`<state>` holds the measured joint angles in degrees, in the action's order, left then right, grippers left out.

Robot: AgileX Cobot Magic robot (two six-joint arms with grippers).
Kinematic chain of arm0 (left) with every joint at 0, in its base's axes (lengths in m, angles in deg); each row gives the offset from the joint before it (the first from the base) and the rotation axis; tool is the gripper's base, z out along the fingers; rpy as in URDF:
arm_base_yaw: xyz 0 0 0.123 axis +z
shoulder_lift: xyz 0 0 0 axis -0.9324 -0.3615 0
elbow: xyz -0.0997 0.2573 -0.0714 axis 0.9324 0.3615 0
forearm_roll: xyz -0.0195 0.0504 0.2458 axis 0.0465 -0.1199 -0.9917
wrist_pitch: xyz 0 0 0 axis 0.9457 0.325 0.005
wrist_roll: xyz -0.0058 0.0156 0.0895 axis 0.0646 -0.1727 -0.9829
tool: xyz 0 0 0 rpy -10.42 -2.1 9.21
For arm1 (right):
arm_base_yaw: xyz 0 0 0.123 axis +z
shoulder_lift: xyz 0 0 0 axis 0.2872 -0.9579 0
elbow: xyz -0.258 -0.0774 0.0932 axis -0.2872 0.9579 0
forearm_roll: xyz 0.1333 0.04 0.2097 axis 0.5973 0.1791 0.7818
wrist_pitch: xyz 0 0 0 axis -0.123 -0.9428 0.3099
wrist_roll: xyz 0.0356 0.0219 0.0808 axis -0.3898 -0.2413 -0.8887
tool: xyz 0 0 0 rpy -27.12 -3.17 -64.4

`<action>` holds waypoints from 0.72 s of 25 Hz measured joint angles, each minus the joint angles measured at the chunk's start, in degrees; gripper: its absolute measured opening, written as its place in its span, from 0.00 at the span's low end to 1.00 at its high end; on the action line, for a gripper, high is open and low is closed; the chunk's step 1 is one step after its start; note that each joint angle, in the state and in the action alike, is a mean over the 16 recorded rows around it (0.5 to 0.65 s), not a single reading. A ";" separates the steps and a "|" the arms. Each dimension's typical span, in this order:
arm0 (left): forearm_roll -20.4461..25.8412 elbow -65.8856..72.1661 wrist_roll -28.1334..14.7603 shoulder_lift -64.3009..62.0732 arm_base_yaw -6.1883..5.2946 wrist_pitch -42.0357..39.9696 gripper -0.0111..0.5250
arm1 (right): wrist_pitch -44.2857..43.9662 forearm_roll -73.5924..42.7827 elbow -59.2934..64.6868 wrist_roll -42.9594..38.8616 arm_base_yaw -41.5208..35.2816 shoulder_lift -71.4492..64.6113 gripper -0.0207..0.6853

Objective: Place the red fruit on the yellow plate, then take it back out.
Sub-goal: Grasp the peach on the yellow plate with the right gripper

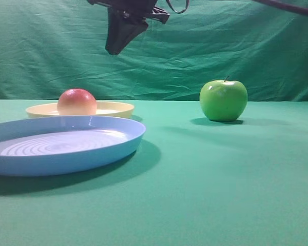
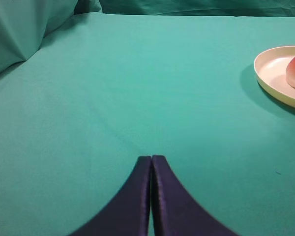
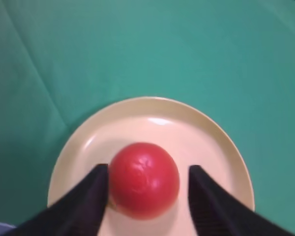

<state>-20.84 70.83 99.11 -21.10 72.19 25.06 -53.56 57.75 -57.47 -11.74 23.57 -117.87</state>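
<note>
So the red fruit (image 3: 144, 180), round with a faintly dimpled skin, sits inside the shallow, smooth yellow plate (image 3: 152, 110), and the right gripper (image 3: 148, 173) hangs over it with its dark tapered fingers spread to either side, not squeezing it. The left gripper (image 2: 151, 158) is pinched fully closed on nothing above the matte green cloth (image 2: 137, 88). A glossy green apple (image 1: 223, 100) stands well apart, and a ringed light blue plate (image 1: 66, 154) lies in front.
</note>
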 joint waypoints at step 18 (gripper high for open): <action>0.00 0.00 -0.01 0.00 0.00 0.00 0.02 | 11.23 5.85 -0.42 7.07 1.44 -9.07 0.85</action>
<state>-20.84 70.83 99.10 -21.10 72.19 25.06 -42.33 63.60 -57.88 -4.67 25.02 -126.94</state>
